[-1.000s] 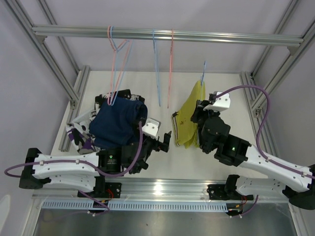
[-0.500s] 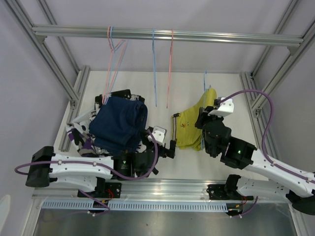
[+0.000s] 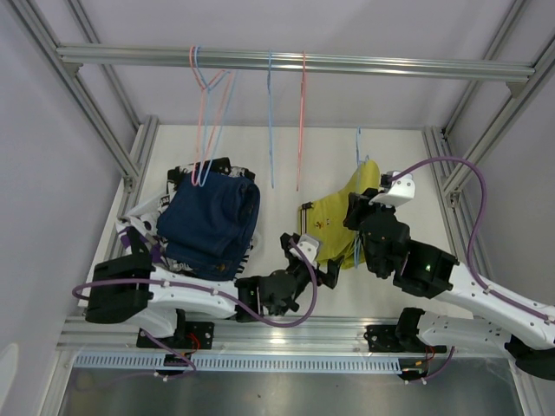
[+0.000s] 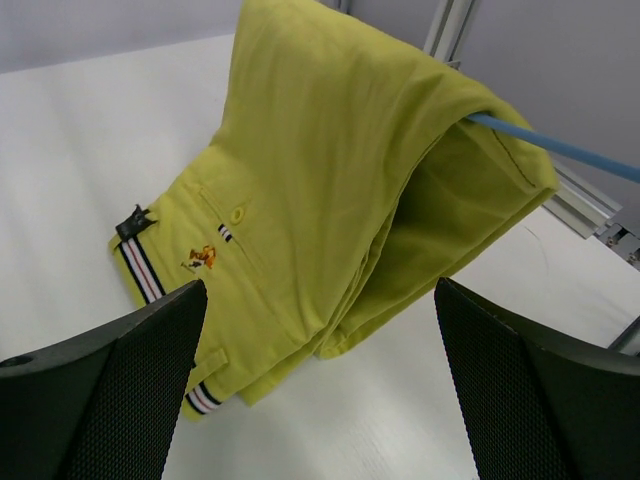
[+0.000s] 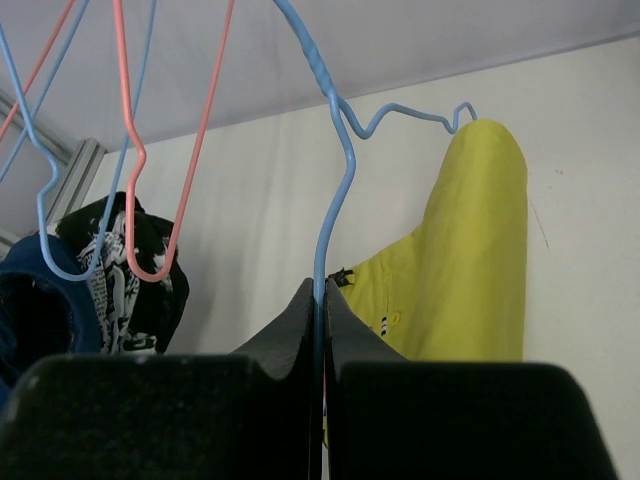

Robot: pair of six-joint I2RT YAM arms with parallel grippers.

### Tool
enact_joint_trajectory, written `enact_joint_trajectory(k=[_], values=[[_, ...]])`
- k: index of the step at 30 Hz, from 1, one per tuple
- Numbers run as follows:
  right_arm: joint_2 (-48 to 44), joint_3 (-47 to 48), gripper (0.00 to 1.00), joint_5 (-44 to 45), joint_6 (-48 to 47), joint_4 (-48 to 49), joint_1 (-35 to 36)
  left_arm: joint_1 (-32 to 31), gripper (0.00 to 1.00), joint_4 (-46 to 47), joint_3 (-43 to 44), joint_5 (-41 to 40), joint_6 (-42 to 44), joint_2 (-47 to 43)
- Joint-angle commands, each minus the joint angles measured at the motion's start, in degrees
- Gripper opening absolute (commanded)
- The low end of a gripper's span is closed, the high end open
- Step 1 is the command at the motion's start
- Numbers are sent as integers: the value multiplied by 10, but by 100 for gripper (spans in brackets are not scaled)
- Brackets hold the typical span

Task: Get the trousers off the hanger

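Our right gripper (image 5: 320,292) is clamped on the blue hanger (image 5: 333,190), which carries the yellow trousers (image 4: 330,180). Our left gripper (image 4: 318,330) stands wide open facing them, holding nothing.

left gripper (image 3: 330,271) has swung off the heap by the navy trousers (image 3: 212,221) - now it sits just beside the lower edge of the yellow trousers (image 3: 334,227), well to the right of where it was a second ago. left arm (image 3: 173,295) has stretched out rightward along the near edge with it, so more of the navy cloth shows. the yellow trousers hung as a narrow upright fold before - now slumped and spread, waistband end out to the left. right gripper (image 3: 355,208) and the blue hanger (image 3: 357,147) have shifted slightly, hanger hook a little lower.
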Motion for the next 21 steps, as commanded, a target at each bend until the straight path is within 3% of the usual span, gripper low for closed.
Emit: enact_joint_trajectory(k=[1, 11, 21], values=[[-10, 38, 0, -5, 31, 13, 1, 10, 99, 104, 28, 30, 8, 28], [-10, 31, 0, -13, 30, 10, 1, 55, 99, 173, 32, 54, -6, 80], [-2, 28, 0, -23, 18, 22, -6, 65, 99, 174, 72, 90, -15, 133]])
